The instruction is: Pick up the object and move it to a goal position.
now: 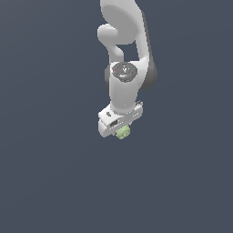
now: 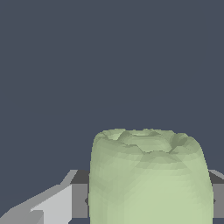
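Observation:
The object (image 1: 122,133) is a small pale yellow-green lumpy block, peeking out from under the white hand of the arm in the exterior view. In the wrist view the object (image 2: 148,177) fills the lower middle, with a dimpled end face. My gripper (image 1: 121,132) is shut on it: a dark pad (image 2: 80,199) presses one side and another pad (image 2: 218,197) the other. The fingertips themselves are hidden behind the hand in the exterior view.
The white arm (image 1: 125,50) comes down from the top of the exterior view. Around it there is only a plain dark blue-grey surface (image 1: 50,173), with no other objects, edges or marker showing.

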Robot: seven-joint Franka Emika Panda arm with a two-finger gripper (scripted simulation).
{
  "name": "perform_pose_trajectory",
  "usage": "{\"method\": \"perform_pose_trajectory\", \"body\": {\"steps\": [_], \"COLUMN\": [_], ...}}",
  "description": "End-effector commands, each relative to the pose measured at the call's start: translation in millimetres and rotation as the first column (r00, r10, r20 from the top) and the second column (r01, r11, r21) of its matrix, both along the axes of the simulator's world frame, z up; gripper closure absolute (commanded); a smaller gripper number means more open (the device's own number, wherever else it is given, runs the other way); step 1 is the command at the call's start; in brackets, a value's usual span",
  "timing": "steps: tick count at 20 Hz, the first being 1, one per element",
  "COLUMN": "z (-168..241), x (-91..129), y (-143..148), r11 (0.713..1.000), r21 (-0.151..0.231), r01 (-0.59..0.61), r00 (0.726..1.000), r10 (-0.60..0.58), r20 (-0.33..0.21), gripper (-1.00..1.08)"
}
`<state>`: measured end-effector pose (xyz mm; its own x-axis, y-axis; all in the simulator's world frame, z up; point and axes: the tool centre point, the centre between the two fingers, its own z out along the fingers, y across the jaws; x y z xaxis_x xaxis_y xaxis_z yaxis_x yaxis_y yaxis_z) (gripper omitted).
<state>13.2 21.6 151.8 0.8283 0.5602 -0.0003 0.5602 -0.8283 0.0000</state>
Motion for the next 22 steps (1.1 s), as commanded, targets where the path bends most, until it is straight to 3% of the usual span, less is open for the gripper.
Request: {"method": "perform_pose_trajectory", "body": {"steps": [1,12,22], "z": [29.9,146.1,191.7], "x": [0.9,7.5,12.8], "y": [-2.5,-12.4,-17.0], "r11": [1.000,1.000,1.000], "r21": [0.000,0.001,0.001], "r01": [0.000,-0.001,0.000], "r00": [1.000,1.000,1.000], "r10": [0.000,0.001,0.000], "r20": [0.001,0.000,0.000], "gripper": [1.08,1.08,1.08]}}
